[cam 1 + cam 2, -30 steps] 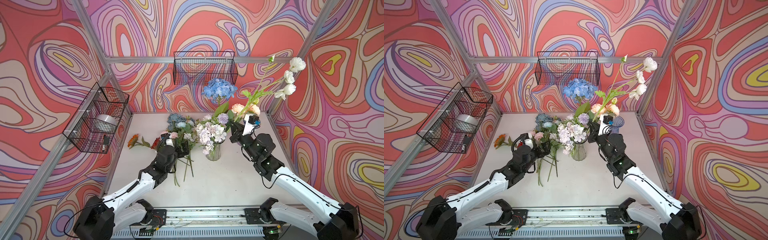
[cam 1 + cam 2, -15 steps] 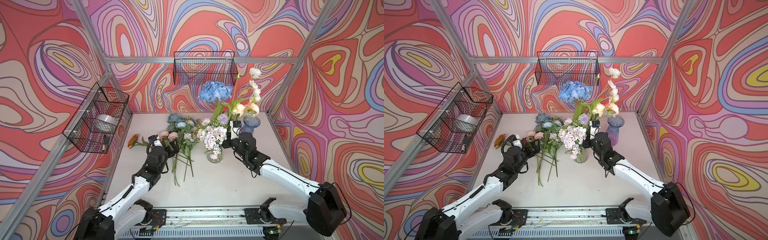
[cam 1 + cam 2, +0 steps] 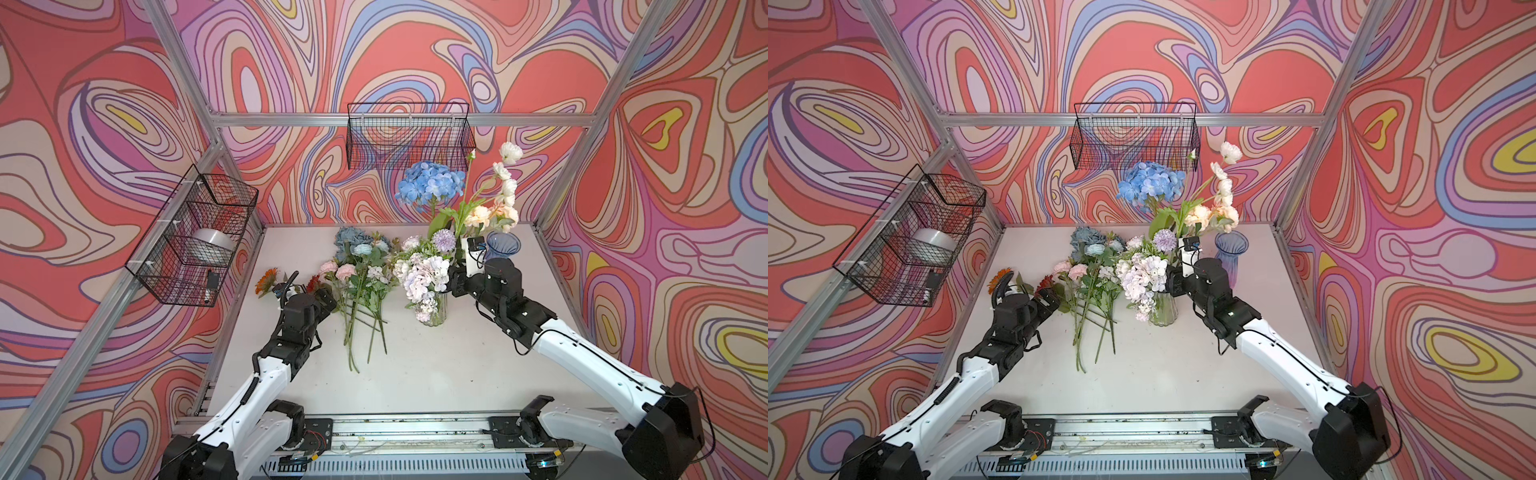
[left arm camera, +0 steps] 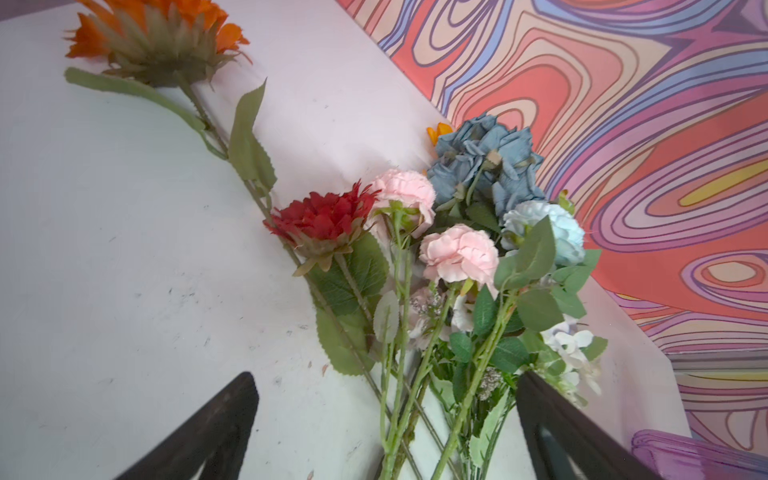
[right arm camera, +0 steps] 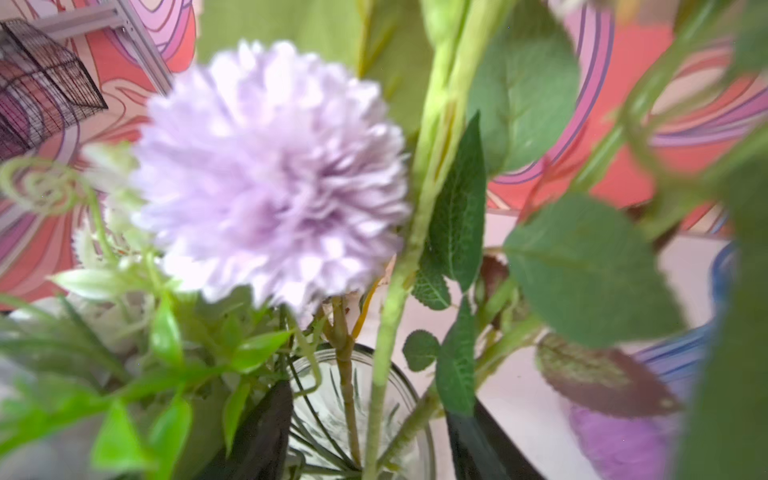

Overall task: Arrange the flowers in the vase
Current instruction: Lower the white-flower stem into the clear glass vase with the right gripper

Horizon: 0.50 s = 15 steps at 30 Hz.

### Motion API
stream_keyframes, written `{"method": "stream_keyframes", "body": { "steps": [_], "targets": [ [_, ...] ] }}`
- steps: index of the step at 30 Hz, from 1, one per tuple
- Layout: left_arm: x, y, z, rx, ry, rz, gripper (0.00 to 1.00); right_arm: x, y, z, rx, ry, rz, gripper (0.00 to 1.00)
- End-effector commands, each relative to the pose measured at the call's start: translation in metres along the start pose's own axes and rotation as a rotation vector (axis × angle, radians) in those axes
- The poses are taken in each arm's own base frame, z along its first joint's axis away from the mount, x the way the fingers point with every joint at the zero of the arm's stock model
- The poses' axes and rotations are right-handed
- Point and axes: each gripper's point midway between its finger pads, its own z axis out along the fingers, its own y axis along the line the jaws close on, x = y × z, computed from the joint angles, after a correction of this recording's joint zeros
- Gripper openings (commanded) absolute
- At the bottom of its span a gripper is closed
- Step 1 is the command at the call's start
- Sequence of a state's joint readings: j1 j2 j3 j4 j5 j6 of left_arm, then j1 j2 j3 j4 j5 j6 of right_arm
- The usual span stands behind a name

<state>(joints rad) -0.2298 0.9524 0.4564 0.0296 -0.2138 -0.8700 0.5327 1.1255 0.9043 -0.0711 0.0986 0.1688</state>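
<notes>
A dense bunch crowds the clear cut-glass vase (image 3: 435,311) at mid tabletop. It holds a pale lilac hydrangea (image 3: 424,274), a fluffy lilac pompom (image 5: 270,166), a blue hydrangea (image 3: 430,183), and peach and white blooms on tall stems. Broad leaves hide most of the vase mouth. The right claw (image 5: 368,436) sits at that mouth among the leaves, its fingers apart on either side of a thick green stem (image 5: 399,291) that runs down into the glass. Just beyond it to the right stands a ribbed blue-violet vase (image 3: 503,247). Left of the glass vase the rest of the flowers (image 3: 361,274) lie flat in a loose fan, with an orange sunflower (image 4: 153,33) farther left. The left claw (image 4: 382,428) hovers over their stems, fingers spread wide. The tabletop (image 3: 415,374) is matt white and scuffed. Walls swirled in coral, lilac and blue carry a far wire basket (image 3: 409,135) and a left wire basket (image 3: 191,237), both black.
</notes>
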Motion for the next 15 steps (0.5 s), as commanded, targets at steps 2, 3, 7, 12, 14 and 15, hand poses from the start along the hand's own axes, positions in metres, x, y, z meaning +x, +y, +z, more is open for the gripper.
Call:
{"method": "stream_keyframes", "body": {
  "steps": [2,3,7,12,14,15],
  "targets": [
    [0.016,0.028,0.006,-0.118,0.044,-0.012,1.0,-0.017,-0.012,-0.025,0.073,-0.017,-0.041,0.82],
    [0.017,0.029,0.009,-0.123,0.047,-0.011,1.0,-0.023,-0.014,-0.03,0.082,-0.036,-0.044,0.87],
    [0.023,0.028,0.02,-0.127,0.065,-0.023,0.99,-0.049,-0.014,-0.045,0.095,-0.101,-0.05,0.97],
    [0.029,0.024,0.036,-0.116,0.075,-0.056,0.88,-0.071,-0.011,-0.054,0.086,-0.159,-0.044,0.98],
    [0.031,0.021,0.043,-0.106,0.082,-0.074,0.77,-0.075,-0.01,-0.056,0.082,-0.175,-0.04,0.98],
    [0.032,0.021,0.047,-0.103,0.083,-0.08,0.72,-0.076,-0.01,-0.056,0.082,-0.18,-0.038,0.98]
  ]
}}
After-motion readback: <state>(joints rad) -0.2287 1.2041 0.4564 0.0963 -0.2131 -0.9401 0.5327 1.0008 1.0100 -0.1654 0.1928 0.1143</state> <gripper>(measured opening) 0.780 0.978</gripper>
